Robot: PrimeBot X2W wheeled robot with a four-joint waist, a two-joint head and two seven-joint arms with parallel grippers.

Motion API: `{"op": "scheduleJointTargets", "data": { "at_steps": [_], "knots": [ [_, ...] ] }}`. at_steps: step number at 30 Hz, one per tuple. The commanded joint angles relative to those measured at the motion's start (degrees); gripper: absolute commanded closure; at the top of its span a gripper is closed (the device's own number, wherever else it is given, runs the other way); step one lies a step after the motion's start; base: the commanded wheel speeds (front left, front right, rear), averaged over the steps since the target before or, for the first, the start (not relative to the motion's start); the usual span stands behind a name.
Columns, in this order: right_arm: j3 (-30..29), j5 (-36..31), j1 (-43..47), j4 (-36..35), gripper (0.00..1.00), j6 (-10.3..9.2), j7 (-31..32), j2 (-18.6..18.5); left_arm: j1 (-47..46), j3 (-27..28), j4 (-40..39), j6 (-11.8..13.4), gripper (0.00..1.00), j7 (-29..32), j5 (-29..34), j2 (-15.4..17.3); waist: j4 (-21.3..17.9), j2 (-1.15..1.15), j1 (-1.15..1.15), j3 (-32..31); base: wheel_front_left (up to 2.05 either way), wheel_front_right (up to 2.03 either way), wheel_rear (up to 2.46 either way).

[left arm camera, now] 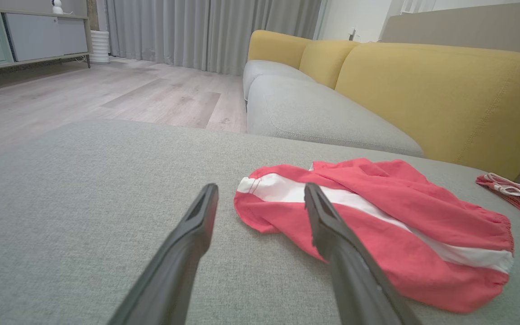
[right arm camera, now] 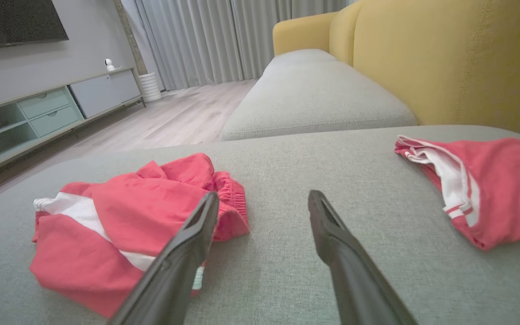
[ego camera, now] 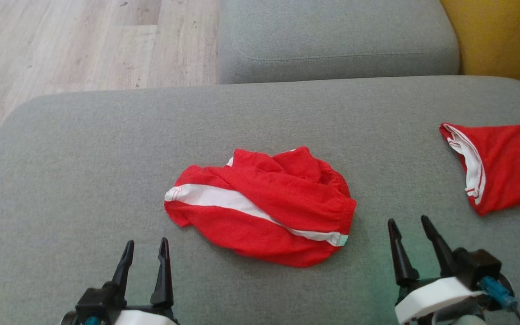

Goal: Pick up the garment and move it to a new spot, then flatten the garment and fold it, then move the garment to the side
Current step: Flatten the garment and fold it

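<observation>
Crumpled red garment (ego camera: 264,205) at the middle of the grey sofa cushion (ego camera: 84,158), long axis running left to right. It lies ahead, between the left fingers (ego camera: 163,275) and right fingers (ego camera: 400,257), both spread wide and empty.

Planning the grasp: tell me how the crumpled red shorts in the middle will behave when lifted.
Probably floppy: the red shorts lie crumpled in soft folds on the grey cushion, so they would likely droop and unfold from one pinch. Likely light, being thin cloth. The gathered waistband looks thicker, maybe an easier hold.
</observation>
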Motion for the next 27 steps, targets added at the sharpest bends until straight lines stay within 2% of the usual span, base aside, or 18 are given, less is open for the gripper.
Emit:
{"op": "scheduleJointTargets", "data": {
  "at_steps": [1,10,18,27],
  "knots": [
    [2.0,-0.6,-3.2,-1.1,0.00,0.21,-0.4,-0.3,-2.1,2.3,-2.0,0.3,0.00,-0.5,0.0,0.6,0.3,0.00,0.00,0.2,0.00,0.00,0.00],
    [9.0,-0.4,-6.7,7.8,0.00,0.21,2.3,-0.3,-2.8,1.6,-1.7,0.2,0.00,-0.3,0.2,0.7,3.2,0.00,0.00,1.6,0.00,0.00,0.00],
    [10.1,0.8,-11.5,17.3,0.00,0.21,2.6,-0.3,-2.9,1.4,-1.8,0.5,0.00,-0.2,0.3,1.0,5.8,0.00,0.00,3.1,0.00,0.00,0.00],
    [12.0,2.0,-15.4,23.0,0.01,0.21,1.9,-0.3,-3.2,1.3,-1.8,0.6,0.00,-0.3,0.2,1.1,6.4,0.00,0.00,3.8,0.00,0.00,0.00]
  ]
}}
